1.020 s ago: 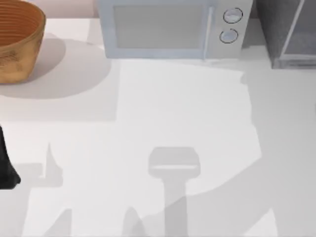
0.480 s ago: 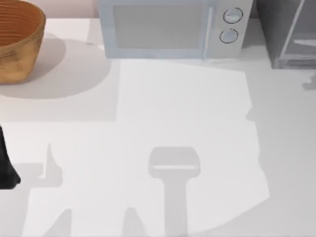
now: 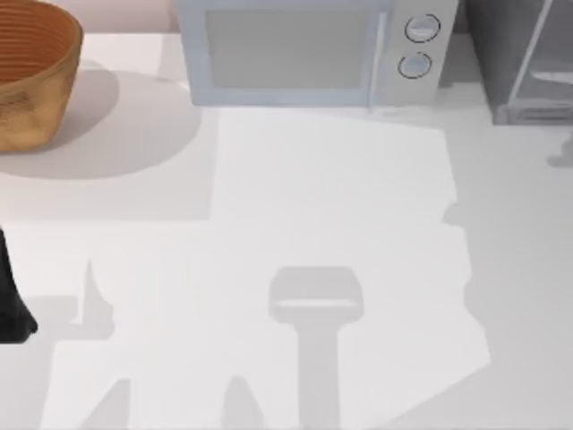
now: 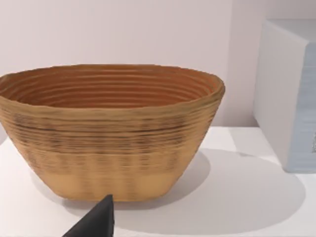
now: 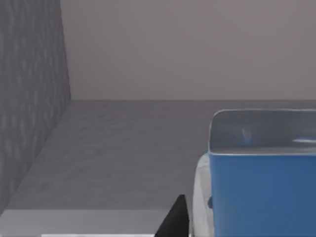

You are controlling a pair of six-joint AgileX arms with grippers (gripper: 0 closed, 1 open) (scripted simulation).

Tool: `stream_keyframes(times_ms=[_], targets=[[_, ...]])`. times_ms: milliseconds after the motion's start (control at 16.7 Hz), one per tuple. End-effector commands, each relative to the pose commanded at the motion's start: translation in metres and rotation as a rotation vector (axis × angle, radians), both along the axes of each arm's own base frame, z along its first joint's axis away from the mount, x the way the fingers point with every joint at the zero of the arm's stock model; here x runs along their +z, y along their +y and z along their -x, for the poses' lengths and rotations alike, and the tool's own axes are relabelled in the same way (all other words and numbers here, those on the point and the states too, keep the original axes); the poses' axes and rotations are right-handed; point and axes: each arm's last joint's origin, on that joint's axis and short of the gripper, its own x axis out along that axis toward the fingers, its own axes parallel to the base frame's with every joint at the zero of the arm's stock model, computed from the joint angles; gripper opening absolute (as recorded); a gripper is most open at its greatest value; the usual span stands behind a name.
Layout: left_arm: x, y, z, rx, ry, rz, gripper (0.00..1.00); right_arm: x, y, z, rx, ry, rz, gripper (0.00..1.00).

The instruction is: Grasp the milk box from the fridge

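Milk box: small carton with a bright blue face and a pale top edge, upright in front of the dark grey floor of the fridge, seen close up in the right wrist view. It is toward the right of that view, in front of the compartment, well apart from the speckled grey side wall, with the plain back wall rising behind it.

Right jaws: one black fingertip is showing just beside the carton's pale edge, apart from the blue face; whether these jaws are open or closed cannot be told.

Fridge, seen from above: dark grey cabinet with a paler glassy door panel and light frame, standing at the far right corner of the table.

Microwave: light blue-grey, with two round knobs at its right end, standing at the far edge of the table, just to the left of the fridge.

Basket: woven, orange-brown, ribbed inside, sitting at the far left corner of the table, well apart from the microwave. The left wrist view is facing it squarely, rim up.

Left arm: parked at the table's left edge, a dark shape. One black fingertip is showing near the basket's base; the state of the left jaws cannot be told.
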Motion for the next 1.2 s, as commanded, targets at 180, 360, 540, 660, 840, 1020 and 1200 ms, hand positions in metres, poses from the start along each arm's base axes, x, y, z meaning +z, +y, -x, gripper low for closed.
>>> stream_keyframes(times_ms=[180, 360, 540, 660, 840, 1020, 1200], targets=[[0.0, 0.0, 0.0, 0.0, 0.0, 0.0, 1.0, 0.006, 0.019, 0.02, 0.043, 0.09, -0.002, 0.0], [0.0, 0.0, 0.0, 0.0, 0.0, 0.0, 1.0, 0.027, 0.043, 0.051, 0.101, 0.162, 0.008, 0.0], [0.0, 0.0, 0.0, 0.0, 0.0, 0.0, 1.0, 0.069, 0.064, 0.092, 0.148, 0.102, 0.042, 0.0], [0.0, 0.0, 0.0, 0.0, 0.0, 0.0, 1.0, 0.099, 0.074, 0.128, 0.159, 0.008, 0.063, 0.0], [0.0, 0.0, 0.0, 0.0, 0.0, 0.0, 1.0, 0.122, 0.08, 0.187, 0.134, -0.121, 0.074, 0.0], [0.0, 0.0, 0.0, 0.0, 0.0, 0.0, 1.0, 0.105, 0.081, 0.23, 0.084, -0.127, 0.053, 0.0], [0.0, 0.0, 0.0, 0.0, 0.0, 0.0, 1.0, 0.074, 0.08, 0.25, 0.035, -0.074, 0.029, 0.0]])
